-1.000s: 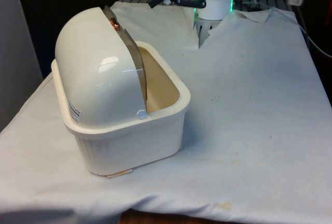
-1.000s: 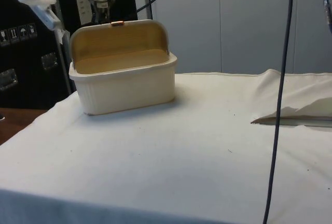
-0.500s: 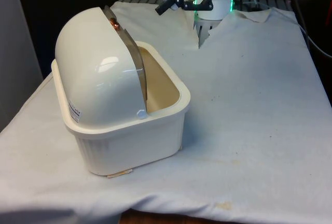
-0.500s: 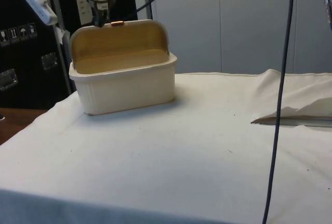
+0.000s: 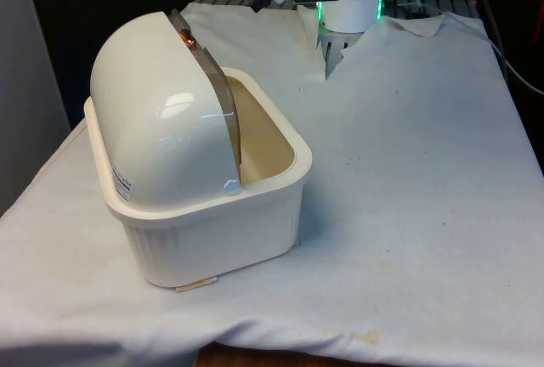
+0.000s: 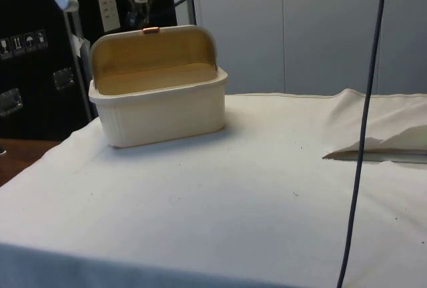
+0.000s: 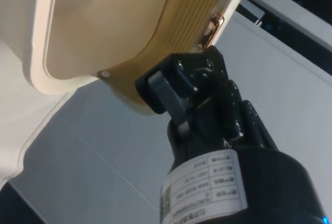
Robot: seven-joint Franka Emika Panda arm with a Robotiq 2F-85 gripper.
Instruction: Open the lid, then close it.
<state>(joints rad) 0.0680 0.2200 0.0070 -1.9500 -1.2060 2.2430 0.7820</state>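
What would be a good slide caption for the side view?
A cream bread box sits on a white-clothed table with its lid rolled open.

You have a cream plastic bread box (image 5: 212, 231) standing upright on the white cloth, toward the front view's left. Its rounded roll-top lid (image 5: 157, 108) is open — rolled back over the rear half, leaving the tub's inside exposed. You can see a ribbed, tan inner face on the lid (image 6: 153, 51) in the side view. A small copper handle (image 5: 189, 40) sits at the lid's top edge — also visible in the wrist view (image 7: 212, 27).
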